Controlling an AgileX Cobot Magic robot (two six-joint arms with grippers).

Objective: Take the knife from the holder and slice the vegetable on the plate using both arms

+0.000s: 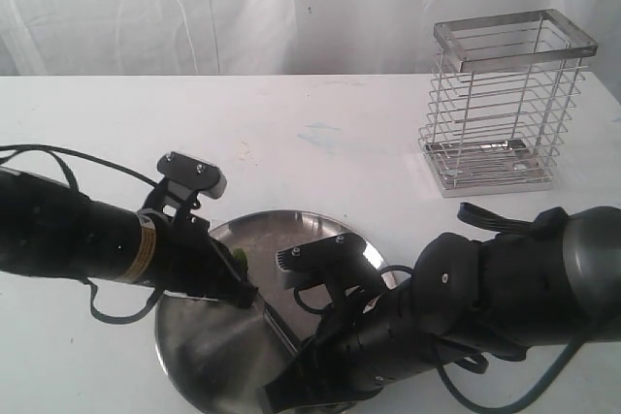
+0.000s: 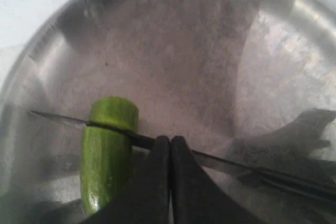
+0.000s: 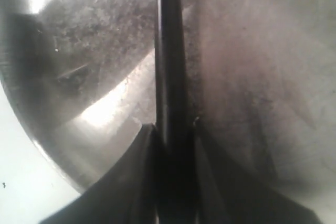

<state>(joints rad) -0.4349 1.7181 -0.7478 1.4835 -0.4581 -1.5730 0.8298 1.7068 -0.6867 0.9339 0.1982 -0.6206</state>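
Observation:
The green vegetable (image 2: 107,156) lies on the steel plate (image 2: 184,51); in the exterior view the vegetable (image 1: 238,259) peeks out behind the left arm. The dark knife (image 2: 226,163) crosses the plate, its blade sunk into the vegetable near one end. My left gripper (image 2: 170,141) is shut with nothing between its fingers, its tips right beside the vegetable and over the blade. My right gripper (image 3: 170,129) is shut on the knife (image 3: 169,51), low over the plate's near edge (image 1: 184,346). The wire holder (image 1: 509,104) stands at the back right.
Both black arms reach in over the plate, the left arm (image 1: 87,235) from the left and the right arm (image 1: 505,288) from the right. A white table (image 1: 320,143) lies between the plate and the holder, with a white backdrop behind.

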